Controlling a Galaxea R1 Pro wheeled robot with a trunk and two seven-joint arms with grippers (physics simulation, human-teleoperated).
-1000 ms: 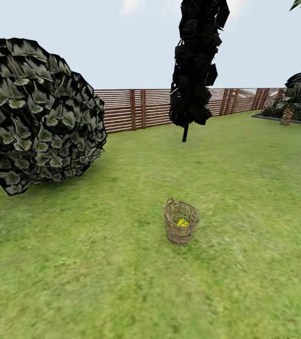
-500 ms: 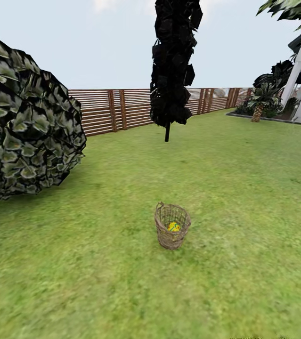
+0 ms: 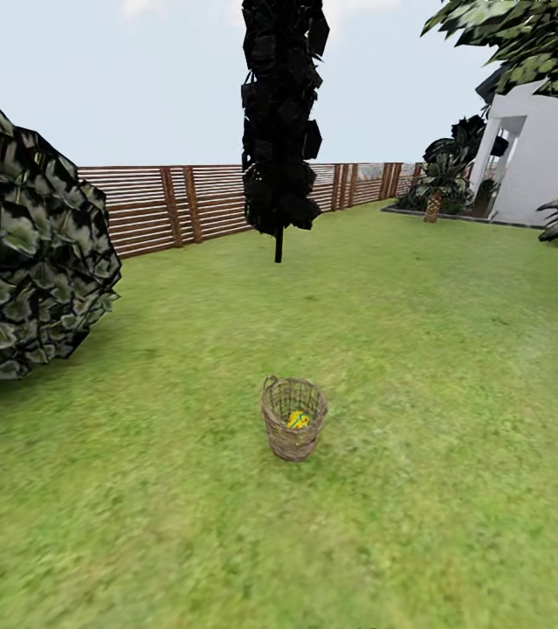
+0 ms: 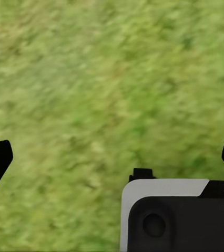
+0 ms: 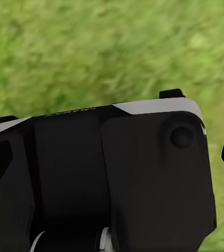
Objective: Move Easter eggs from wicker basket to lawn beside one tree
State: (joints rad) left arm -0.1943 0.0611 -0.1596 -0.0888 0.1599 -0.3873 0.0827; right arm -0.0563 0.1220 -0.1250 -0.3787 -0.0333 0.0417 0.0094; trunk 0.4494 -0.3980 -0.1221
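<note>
From my head camera, the wicker basket (image 3: pixel 293 429) stands upright on the lawn (image 3: pixel 139 524) just below the middle of the picture, toward 6 o'clock from the thin stem of the dark cone-shaped tree (image 3: pixel 279 131). Inside it I can make out a patch of yellow with blue-green marks, the Easter eggs (image 3: pixel 297 419), though I cannot count all 3 from here. A big dark bush (image 3: pixel 25 253) sits at 9 o'clock, the brown slat fence (image 3: pixel 182 205) runs behind it, and the white house (image 3: pixel 540 157) with a short palm (image 3: pixel 436 188) stands at 2 o'clock. Over the last second the whole picture has slid leftward, basket, bush and tree together, and the house has come into view on the right. I read that as my own head or base turning right, not as anything on the grass moving. I judge I am on the approach, lining up on the basket, with no egg taken out yet.

From my left wrist camera, my left fingers (image 4: pixel 112 157) show as 2 dark tips at opposite edges, spread wide apart over bare grass, holding nothing.

From my right wrist camera, a dark and white part of my own body blocks much of the picture. The right fingers (image 5: pixel 112 157) show as dark tips at both edges, also apart and empty, with grass beyond.
</note>
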